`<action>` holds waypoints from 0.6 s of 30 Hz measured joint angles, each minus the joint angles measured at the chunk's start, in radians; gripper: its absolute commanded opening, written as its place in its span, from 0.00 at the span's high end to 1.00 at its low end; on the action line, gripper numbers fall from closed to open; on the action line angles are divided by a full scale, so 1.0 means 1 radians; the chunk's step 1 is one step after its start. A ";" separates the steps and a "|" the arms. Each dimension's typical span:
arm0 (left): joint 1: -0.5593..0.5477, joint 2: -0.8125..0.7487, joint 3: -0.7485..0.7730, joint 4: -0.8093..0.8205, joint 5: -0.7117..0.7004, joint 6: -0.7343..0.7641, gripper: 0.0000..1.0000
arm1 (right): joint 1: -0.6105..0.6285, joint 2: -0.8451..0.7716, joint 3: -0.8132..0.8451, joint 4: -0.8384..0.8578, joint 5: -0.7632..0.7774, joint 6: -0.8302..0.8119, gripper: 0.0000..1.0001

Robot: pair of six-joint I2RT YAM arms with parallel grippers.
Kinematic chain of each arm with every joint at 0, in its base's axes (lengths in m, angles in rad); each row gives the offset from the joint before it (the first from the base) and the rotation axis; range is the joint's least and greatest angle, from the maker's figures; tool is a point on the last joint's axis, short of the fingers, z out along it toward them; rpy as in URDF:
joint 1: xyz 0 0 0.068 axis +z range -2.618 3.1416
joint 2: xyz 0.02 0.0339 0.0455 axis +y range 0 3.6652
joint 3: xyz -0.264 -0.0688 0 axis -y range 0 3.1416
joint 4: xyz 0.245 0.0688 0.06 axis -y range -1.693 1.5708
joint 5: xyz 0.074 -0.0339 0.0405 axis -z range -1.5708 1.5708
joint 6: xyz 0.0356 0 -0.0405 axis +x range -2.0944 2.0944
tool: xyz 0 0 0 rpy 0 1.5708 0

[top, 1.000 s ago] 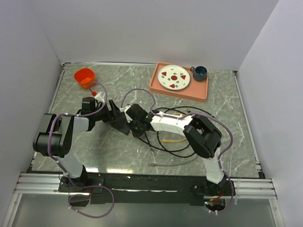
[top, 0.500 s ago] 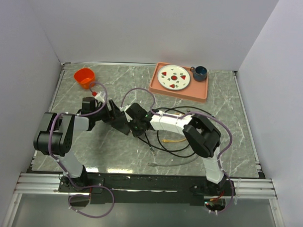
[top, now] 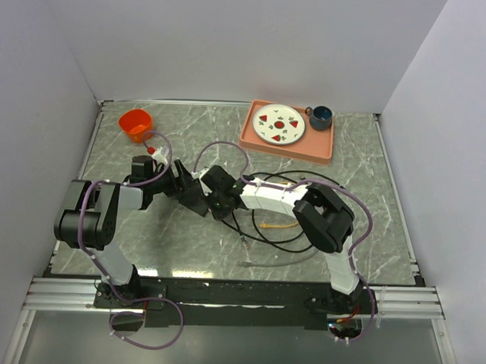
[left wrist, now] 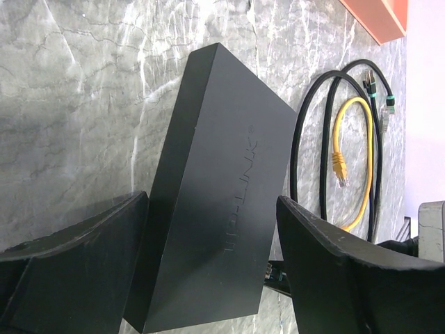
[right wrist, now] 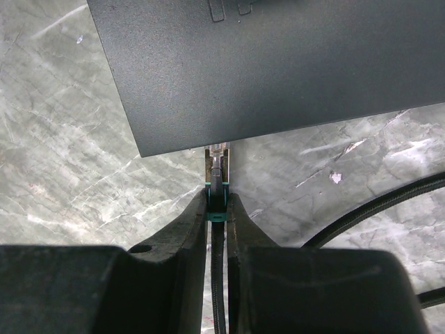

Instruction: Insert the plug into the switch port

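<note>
Towards the left of the table (top: pixel 369 234), about midway between its near and far edges, the two grippers meet at the switch (left wrist: pixel 222 188). The left gripper (left wrist: pixel 212 202) straddles the flat black box with its jaws wide, one finger against each long side, bracing it. The right gripper (right wrist: pixel 217 198) is pinched tight on the plug (right wrist: pixel 217 167), just behind its clear tip, with the cable running back between the fingers. The tip touches the switch's narrow side. The port is hidden under the box's top edge, so I cannot tell whether the plug is in or only at the mouth.

The plug looks small, light and rigid, and its latch tab is probably fragile, so a hold on the moulded boot seems safest. The box is probably light and smooth enough to slide on the stone, so it needs that brace.

Right of the switch lie a coiled black cable (left wrist: pixel 313 139) and a yellow cable (left wrist: pixel 344 167). At the far edge sits a pink tray (top: pixel 248 138) with a plate (top: pixel 279 123) and mug (top: pixel 320 115). An orange cup (top: pixel 136 124) stands in the far left corner.
</note>
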 measured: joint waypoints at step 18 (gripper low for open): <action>0.000 0.007 0.002 0.013 -0.002 -0.019 0.24 | 0.022 0.037 0.074 -0.071 0.022 0.030 1.00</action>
